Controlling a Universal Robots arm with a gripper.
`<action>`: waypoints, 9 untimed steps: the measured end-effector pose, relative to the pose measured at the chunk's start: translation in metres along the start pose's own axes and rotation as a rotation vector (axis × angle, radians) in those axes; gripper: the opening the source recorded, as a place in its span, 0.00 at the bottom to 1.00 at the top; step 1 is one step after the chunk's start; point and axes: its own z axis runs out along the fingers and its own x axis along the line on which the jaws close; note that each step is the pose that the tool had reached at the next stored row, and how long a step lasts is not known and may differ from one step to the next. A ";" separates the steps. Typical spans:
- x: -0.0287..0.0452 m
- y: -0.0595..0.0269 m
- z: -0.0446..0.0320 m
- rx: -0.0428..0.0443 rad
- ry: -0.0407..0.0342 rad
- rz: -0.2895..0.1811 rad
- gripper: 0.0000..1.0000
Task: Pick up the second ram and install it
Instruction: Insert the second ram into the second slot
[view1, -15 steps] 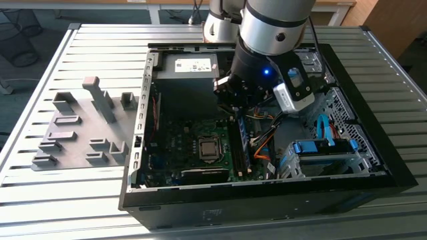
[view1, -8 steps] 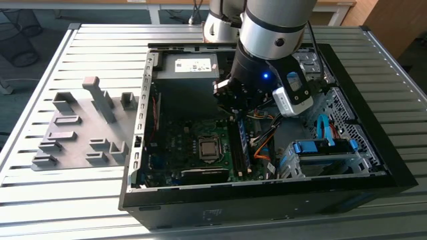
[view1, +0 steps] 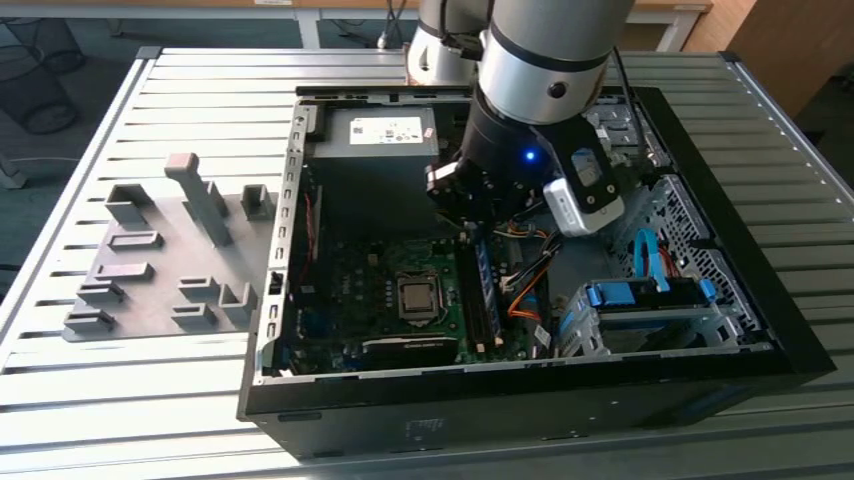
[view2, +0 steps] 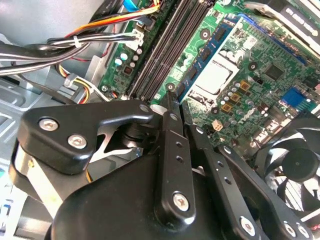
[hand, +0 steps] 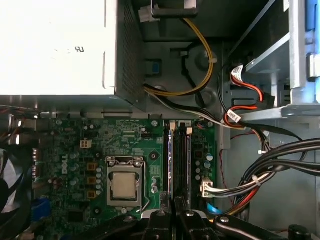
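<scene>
RAM install, seating stage (judged).

Exterior view: gripper (view1: 461, 205) hangs low in the case, just beyond the CPU (view1: 418, 297). A blue-green ram (view1: 483, 295) stands in a slot beside the CPU. The PSU label (view1: 380, 128) is too small to read.
Second wrist view: pincer (view2: 170, 95) is drawn narrow, with the ram between its tips, at the slot end near the CPU (view2: 212, 75).
First wrist view: ram (hand: 171, 155) is upright beside the CPU. I cannot tell the first stick from the second. Seating calls for a straight, even press.

Fan (view2: 295, 170) cropped; pincer (hand: 172, 212) tips in view.
</scene>
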 end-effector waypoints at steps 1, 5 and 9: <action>-0.0002 -0.0001 0.0019 0.0001 0.0000 0.001 0.14; -0.0007 -0.0011 0.0090 0.0001 0.0000 0.003 0.14; -0.0011 -0.0024 0.0163 0.0007 0.0004 -0.009 0.14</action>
